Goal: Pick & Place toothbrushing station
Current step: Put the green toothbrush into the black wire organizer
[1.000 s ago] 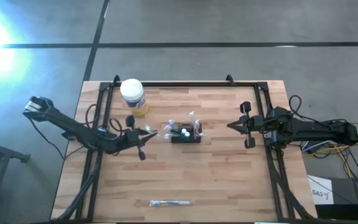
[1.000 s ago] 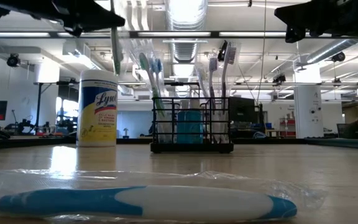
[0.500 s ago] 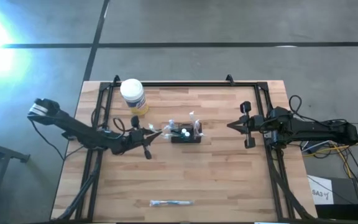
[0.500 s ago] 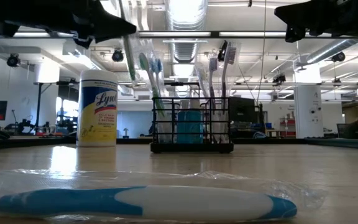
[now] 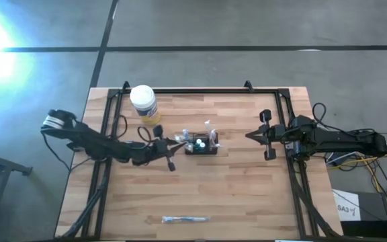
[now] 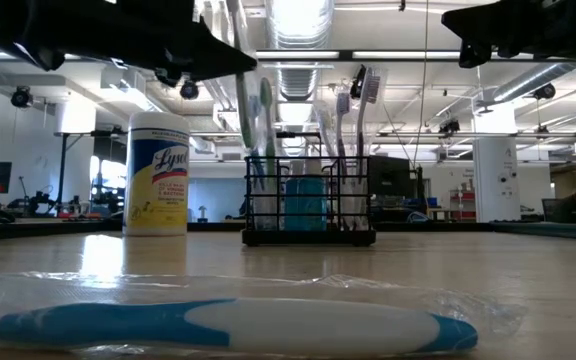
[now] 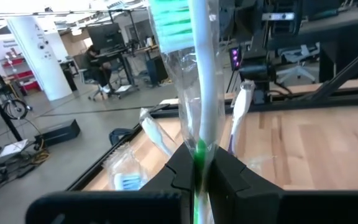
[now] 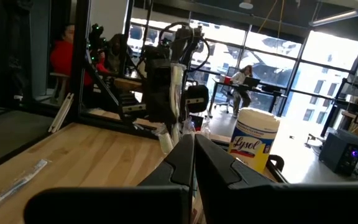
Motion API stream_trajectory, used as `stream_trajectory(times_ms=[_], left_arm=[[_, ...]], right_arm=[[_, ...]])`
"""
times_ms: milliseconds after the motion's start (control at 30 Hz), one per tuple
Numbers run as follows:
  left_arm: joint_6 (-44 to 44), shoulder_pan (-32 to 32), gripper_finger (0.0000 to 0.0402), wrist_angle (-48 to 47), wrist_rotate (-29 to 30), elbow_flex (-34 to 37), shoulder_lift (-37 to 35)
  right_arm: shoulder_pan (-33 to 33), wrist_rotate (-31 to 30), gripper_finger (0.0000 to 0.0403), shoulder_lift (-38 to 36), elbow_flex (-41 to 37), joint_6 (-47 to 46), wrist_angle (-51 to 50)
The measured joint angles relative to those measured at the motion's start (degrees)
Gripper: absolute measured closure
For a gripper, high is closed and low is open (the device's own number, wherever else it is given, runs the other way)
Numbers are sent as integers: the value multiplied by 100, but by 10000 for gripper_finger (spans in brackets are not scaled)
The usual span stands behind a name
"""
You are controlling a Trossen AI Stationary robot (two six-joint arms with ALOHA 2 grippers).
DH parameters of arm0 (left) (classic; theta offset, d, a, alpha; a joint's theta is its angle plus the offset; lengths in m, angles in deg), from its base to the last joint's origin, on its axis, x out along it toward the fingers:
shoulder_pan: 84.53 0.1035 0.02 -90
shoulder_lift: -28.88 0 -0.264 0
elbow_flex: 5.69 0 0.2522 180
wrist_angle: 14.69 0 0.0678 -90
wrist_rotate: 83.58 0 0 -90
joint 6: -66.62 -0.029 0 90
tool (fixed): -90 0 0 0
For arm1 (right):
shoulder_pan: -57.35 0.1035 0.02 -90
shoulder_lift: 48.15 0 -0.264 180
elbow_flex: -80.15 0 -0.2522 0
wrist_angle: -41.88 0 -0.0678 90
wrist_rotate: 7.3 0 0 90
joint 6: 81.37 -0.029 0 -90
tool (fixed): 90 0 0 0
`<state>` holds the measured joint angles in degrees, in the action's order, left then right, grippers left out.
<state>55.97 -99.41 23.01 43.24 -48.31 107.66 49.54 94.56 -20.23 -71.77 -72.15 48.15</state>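
Observation:
The toothbrushing station [image 5: 201,145] is a small black wire-mesh caddy in the middle of the table. It stands on its base and holds several toothbrushes upright [image 6: 308,200]. My left gripper [image 5: 171,146] is just left of the caddy, above the table, shut on a white and green toothbrush [image 7: 197,74] in a clear wrapper. My right gripper [image 5: 250,136] waits shut and empty to the right of the caddy. My left gripper pinches the wrapped toothbrush's handle [image 7: 199,138] between its two fingers. The fingers come about level from the table's left and lie across the brush. The brush stands nearly upright, slightly tilted [image 6: 244,100], and is lifted clear of the table.
A white-lidded Lysol jar with a yellow label [image 5: 144,103] stands at the far left of the table [image 6: 158,172]. Another wrapped toothbrush [image 5: 185,219] lies near the near edge. A black frame [image 5: 200,90] runs round the table.
My left gripper has gone toward the table's right edge, toward the caddy, carrying the wrapped toothbrush, which stays nearly upright and clear of the table.

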Motion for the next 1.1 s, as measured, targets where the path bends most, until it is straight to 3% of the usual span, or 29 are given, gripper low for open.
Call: stream_trajectory(times_ms=[300,600,1100], left_arm=[[-235,169,379,164,2,-154,604],[31,280,380,732,-78,-234,1162],[327,401,380,725,-67,-252,1729]], right_arm=[[0,0,394,4,0,49,-6],[0,0,394,4,0,87,-9],[1,0,394,52,0,149,2]])
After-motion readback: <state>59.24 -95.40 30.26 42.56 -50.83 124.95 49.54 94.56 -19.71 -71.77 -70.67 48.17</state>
